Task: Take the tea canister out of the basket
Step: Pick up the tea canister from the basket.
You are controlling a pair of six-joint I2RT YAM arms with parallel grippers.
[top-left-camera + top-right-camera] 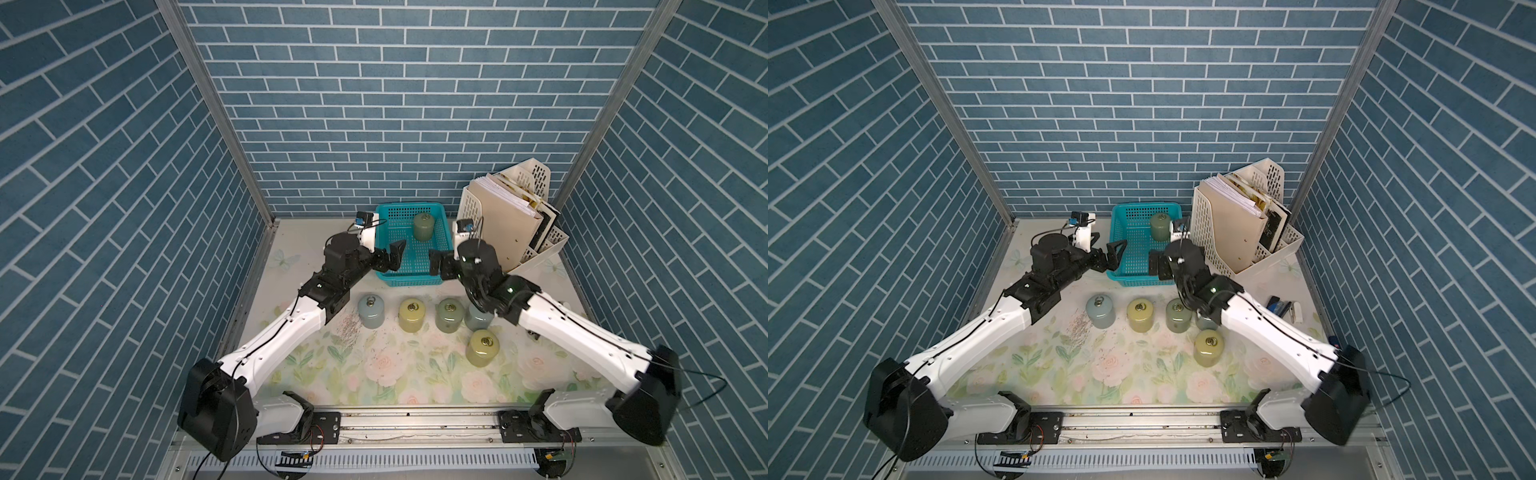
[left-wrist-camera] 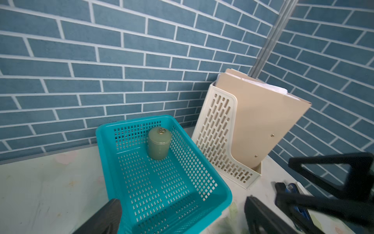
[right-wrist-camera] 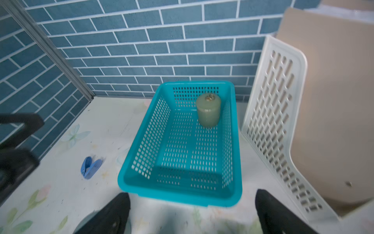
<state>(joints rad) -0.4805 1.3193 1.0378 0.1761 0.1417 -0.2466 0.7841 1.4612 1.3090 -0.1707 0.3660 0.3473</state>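
tea canister (image 1: 424,226) stands upright in far right corner of basket (image 1: 411,284); left gripper (image 1: 395,257) and right gripper (image 1: 436,262) both spread wide, empty, over basket's near left and near right edges

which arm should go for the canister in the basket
Right, probably. The canister stands far back in the basket, toward the right arm's side, and the open right pincer faces it straight on. The left pincer, also open, would reach across.
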